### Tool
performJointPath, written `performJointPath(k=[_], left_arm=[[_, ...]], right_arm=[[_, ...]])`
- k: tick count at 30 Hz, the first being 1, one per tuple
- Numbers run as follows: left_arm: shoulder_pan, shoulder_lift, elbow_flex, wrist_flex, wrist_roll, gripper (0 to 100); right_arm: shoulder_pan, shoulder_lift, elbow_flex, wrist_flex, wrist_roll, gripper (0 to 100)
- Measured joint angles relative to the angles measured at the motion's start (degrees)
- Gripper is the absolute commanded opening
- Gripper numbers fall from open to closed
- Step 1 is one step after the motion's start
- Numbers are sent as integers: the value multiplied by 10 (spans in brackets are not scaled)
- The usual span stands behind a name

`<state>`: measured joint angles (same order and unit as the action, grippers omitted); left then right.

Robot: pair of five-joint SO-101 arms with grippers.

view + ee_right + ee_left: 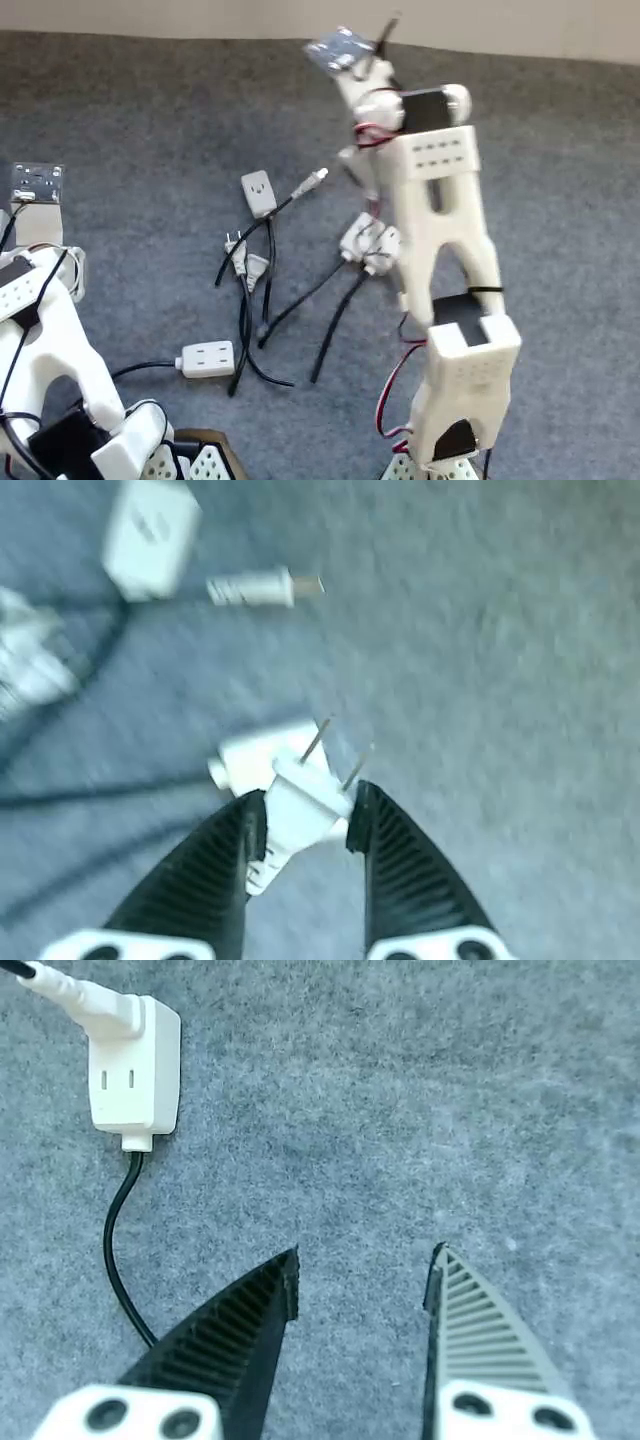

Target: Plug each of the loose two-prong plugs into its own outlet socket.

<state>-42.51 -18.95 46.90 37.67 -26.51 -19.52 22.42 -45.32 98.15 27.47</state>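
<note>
Black ribbed fingers of the right gripper [308, 798] clamp a white two-prong plug [305, 780], its prongs pointing away, over a blurred white block [250, 755]. The surface is grey carpet [150, 120], with a pale wall [200, 15] along the high view's top edge. The left gripper [365, 1255] hangs part open, holding nothing, near an outlet socket [135, 1070]. Loose plugs [245, 262] lie centre-left in the high view.

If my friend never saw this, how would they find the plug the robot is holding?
Find the big white robot arm on the right side of the grey carpet and follow it to the right gripper with black ridged fingers. Pinched there is a white two-prong plug, metal prongs pointing outward; it is the only plug being held.
</note>
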Motion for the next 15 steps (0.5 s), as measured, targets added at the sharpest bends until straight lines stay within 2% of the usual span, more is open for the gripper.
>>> performJointPath(k=[3,6,10,15], left_arm=[[0,0,0,0,0,214],[0,0,0,0,-4,214],[0,0,1,0,-42,214],[0,0,18,0,-51,214]], right_arm=[[46,-3,88,1,91,5],[75,-3,165,1,149,5],[104,-16,196,1,169,5],[111,-98,246,1,176,5]])
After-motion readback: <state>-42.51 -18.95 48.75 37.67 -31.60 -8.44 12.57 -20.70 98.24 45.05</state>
